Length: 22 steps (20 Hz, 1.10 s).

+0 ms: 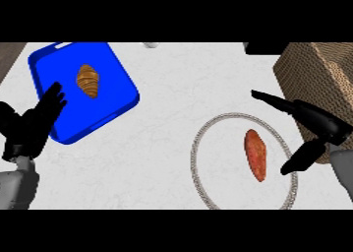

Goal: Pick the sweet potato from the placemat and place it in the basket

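- While the sweet potato [255, 154] lay lengthwise inside the round, pale-rimmed placemat [195, 156] at lower right of the frame, the right hand [318, 129] hung spread just beside it, fingers released above and thumb below, grasping nothing, apparently lined up to close on it.
- At lower left, the left hand [30, 123] rested with fingers straight and relaxed, its tips over the near edge of a blue tray [117, 69], holding nothing.
- On the white counter [171, 78], the tray sat tilted at upper left and carried a croissant [88, 80], which plays no part in the task.
- At far right, the woven basket [317, 69] stood just beyond the placemat, so the carry would likely be short; the pick had not yet been made.
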### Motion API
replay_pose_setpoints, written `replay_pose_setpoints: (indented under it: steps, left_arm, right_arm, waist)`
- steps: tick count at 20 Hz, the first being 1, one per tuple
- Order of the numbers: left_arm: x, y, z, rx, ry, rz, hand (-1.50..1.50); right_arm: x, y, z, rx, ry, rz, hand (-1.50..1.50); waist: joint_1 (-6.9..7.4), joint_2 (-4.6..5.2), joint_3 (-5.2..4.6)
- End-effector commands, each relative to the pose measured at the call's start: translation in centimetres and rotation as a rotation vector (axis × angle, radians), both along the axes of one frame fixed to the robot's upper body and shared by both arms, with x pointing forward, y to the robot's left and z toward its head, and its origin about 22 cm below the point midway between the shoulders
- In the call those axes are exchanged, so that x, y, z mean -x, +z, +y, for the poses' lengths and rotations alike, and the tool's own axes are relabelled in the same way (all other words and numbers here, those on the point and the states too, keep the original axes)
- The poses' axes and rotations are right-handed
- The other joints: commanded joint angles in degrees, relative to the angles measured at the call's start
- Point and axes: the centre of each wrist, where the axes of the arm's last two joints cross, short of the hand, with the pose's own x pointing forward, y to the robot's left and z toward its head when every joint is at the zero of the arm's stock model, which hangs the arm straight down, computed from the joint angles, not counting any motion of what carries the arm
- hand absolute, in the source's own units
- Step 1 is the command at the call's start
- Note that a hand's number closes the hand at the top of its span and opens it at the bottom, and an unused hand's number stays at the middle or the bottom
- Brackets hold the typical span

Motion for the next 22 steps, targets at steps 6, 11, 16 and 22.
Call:
replay_pose_setpoints:
  steps: [6, 11, 16, 22]
  left_arm:
    - [0.4, -0.7, -1.1, 0.007, -0.006, 0.005, 0.0]
    - [-1.0, -0.9, 0.4, 0.008, 0.007, -0.002, 0.0]
    - [0.8, -1.5, -0.4, 0.005, -0.001, 0.012, 0.0]
    - [-0.9, 1.5, -1.2, -0.002, 0.009, 0.0, 0.0]
  right_arm:
    - [-0.6, -3.6, 1.7, 0.135, 0.034, 0.048, -1.5]
    - [-0.4, -3.6, 2.0, 0.149, 0.037, 0.037, -1.5]
    - [-1.6, -4.7, -1.8, 0.104, 0.057, 0.062, -1.5]
    - [0.9, -4.6, -1.9, 0.047, 0.111, 0.067, -1.5]
  waist:
    - [-0.07, -0.05, -0.01]
    - [-0.31, -0.06, -0.02]
    - [0.03, -0.02, -0.01]
    - [-0.31, -0.1, -0.01]
